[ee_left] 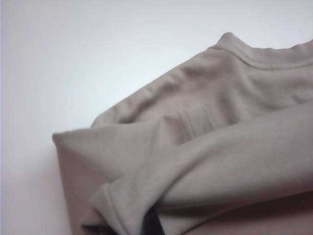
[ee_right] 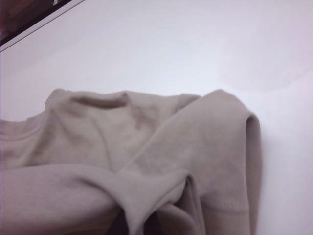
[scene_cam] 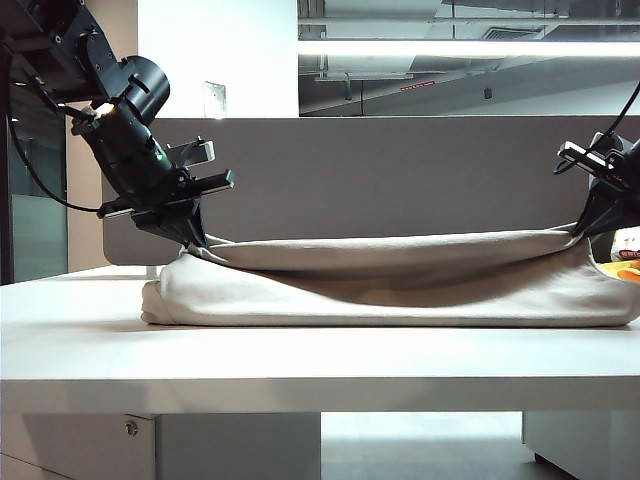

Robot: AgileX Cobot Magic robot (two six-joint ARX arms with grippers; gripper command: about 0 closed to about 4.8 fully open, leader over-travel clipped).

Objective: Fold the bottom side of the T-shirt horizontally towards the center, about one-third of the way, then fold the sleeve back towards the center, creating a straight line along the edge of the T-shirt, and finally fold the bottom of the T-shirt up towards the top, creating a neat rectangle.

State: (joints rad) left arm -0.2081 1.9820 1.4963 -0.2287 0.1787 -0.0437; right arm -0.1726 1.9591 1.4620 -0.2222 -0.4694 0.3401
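I see T-shirt (scene_cam: 400,290) on table (scene_cam: 300,350), side folds apparently done. Left gripper (scene_cam: 195,240) and right gripper (scene_cam: 590,228) clamped on lifted fabric edge; I judge final fold underway, unfinished.

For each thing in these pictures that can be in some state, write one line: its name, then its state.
T-shirt: partly folded on the table, a top layer lifted at both ends and sagging between.
Left gripper: shut on the T-shirt's left end, raised above the table.
Right gripper: shut on the T-shirt's right end, also raised.
Table: white, bearing the T-shirt.
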